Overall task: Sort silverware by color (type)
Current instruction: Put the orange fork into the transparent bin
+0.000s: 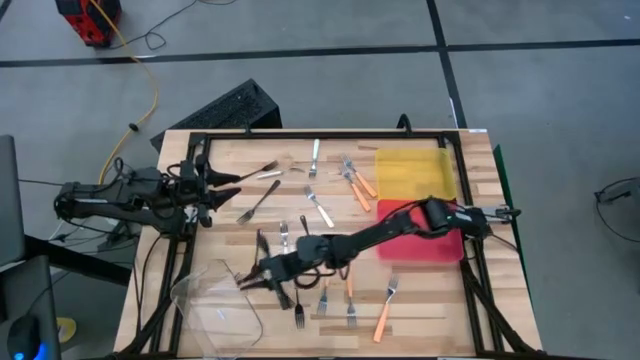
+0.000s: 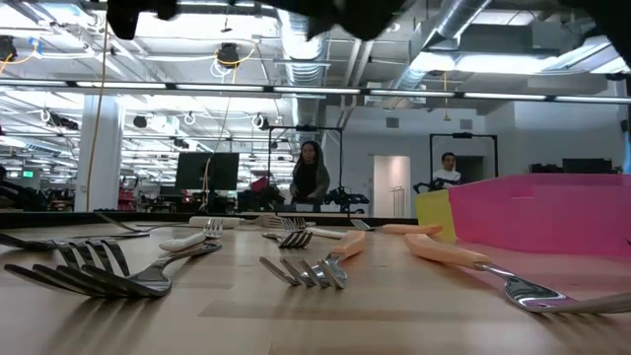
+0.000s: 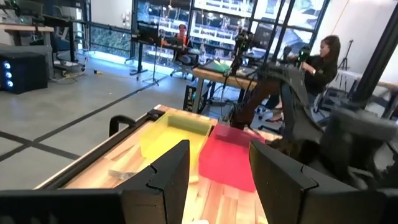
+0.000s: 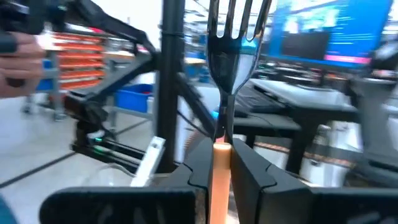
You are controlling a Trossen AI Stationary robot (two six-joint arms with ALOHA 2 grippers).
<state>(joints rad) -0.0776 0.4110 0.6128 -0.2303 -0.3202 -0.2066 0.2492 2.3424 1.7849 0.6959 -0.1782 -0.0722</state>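
Beside the clear tub [image 1: 220, 300], the outstretched right gripper [image 1: 248, 282] is pinching an orange-handled fork [image 4: 224, 93]; the left gripper [image 3: 214, 171], jaws parted, is hovering away.

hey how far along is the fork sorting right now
Barely started. Done: nothing that shows; the yellow tray and red tray look bare from above, and the clear tub seems to hold no forks. In hand: the right hand, near the tub, is shut on an orange-handled fork, tines up. The left hand waits open at the table's left edge. Left: the other forks, all loose on the wood.
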